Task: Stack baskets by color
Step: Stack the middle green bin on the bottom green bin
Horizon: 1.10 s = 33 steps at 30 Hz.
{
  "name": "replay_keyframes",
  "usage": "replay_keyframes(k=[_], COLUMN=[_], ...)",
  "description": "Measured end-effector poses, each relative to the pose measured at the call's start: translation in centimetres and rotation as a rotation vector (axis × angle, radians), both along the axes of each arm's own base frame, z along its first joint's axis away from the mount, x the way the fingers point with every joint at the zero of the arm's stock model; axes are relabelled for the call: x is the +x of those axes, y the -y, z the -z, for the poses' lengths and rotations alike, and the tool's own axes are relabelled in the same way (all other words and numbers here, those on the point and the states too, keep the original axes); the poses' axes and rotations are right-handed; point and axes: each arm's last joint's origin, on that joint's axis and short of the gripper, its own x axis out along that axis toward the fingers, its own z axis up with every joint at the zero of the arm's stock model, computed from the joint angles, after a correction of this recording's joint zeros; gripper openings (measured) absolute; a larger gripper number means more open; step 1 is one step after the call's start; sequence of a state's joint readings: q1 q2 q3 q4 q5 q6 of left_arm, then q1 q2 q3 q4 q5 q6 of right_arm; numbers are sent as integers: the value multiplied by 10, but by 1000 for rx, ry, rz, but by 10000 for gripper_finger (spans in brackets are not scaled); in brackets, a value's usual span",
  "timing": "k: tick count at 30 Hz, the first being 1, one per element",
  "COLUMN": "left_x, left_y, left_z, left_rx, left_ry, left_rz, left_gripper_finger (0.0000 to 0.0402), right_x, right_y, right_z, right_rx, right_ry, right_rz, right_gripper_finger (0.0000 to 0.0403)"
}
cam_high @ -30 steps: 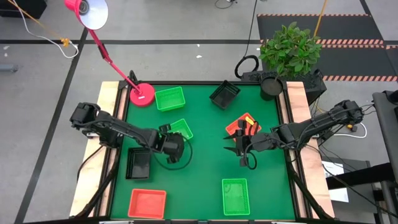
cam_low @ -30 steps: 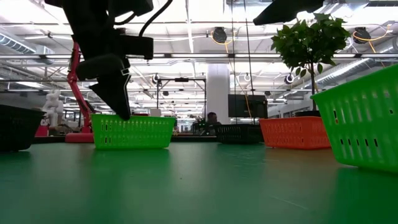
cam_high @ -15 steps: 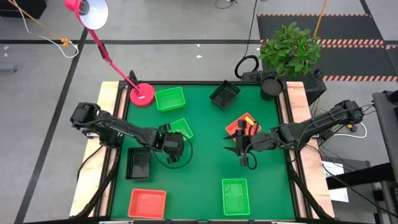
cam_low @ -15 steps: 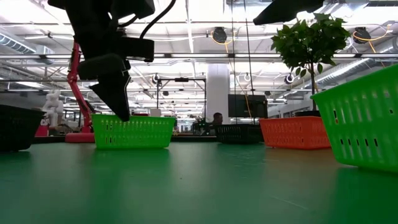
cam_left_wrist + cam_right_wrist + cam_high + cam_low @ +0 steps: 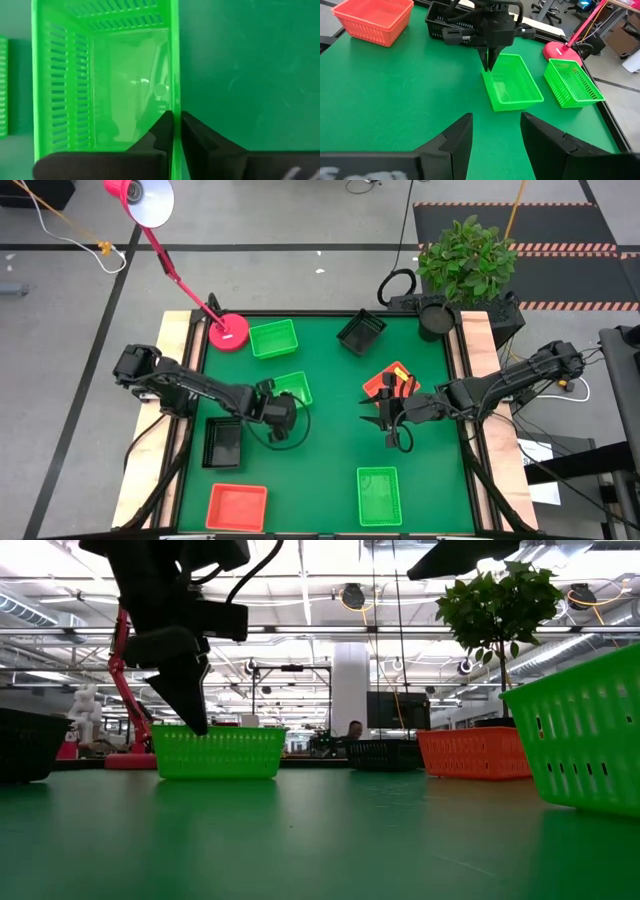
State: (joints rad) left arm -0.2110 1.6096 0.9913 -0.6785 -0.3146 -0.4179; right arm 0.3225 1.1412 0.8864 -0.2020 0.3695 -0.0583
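My left gripper [image 5: 277, 406] is shut on a green basket [image 5: 292, 387] that stands on the green table, left of the middle. The same green basket [image 5: 107, 80] fills the left wrist view. My right gripper [image 5: 496, 118] hangs open above the table's right half, next to a red-orange basket [image 5: 388, 386], with nothing between its fingers. Another green basket [image 5: 273, 338] stands far left, a third one [image 5: 377, 495] near right. Black baskets stand at the far middle [image 5: 361, 332] and at the left [image 5: 222, 442]. A red-orange one [image 5: 237, 506] stands near left. My left gripper pinches one long wall [image 5: 174, 102] of the green basket, near that wall's end on my arm's side. One finger [image 5: 161, 131] is inside the basket and the other outside. The fingers slant down from above and from the table's left. The basket stands on its bottom on the table.
A pink lamp base [image 5: 229, 332] with its slanting arm stands at the far left corner. A potted plant [image 5: 466, 260] stands beyond the far right corner. Bare green table [image 5: 320, 450] lies between the two arms and toward the near edge.
My left gripper has shut on the green basket's wall without changing place. The basket has slid a very little along the table and still stands on its bottom. My right arm has kept still.
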Motion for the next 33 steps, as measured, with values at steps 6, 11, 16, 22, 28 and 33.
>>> replay_keyframes(k=[6,11,16,22,28,33], left_x=[1,1,-4,-6,-2,3], left_y=[-2,-3,-5,-5,1,22], left_z=[2,4,10,13,3,-10], left_rx=[7,13,32,26,47,95], left_ry=[-4,-6,-40,-71,-68,-49], left_rz=[-14,-7,8,62,161,364], left_gripper_finger=[95,128,113,21,15,10], right_x=[0,0,0,0,0,0], right_y=[0,0,0,0,0,0], right_z=[0,0,0,0,0,0], right_rx=[-5,-4,-5,-6,-7,0], right_ry=[2,2,2,2,1,5], right_rz=[-3,-3,-3,-4,-4,-1], right_gripper_finger=[160,160,160,160,160,160])
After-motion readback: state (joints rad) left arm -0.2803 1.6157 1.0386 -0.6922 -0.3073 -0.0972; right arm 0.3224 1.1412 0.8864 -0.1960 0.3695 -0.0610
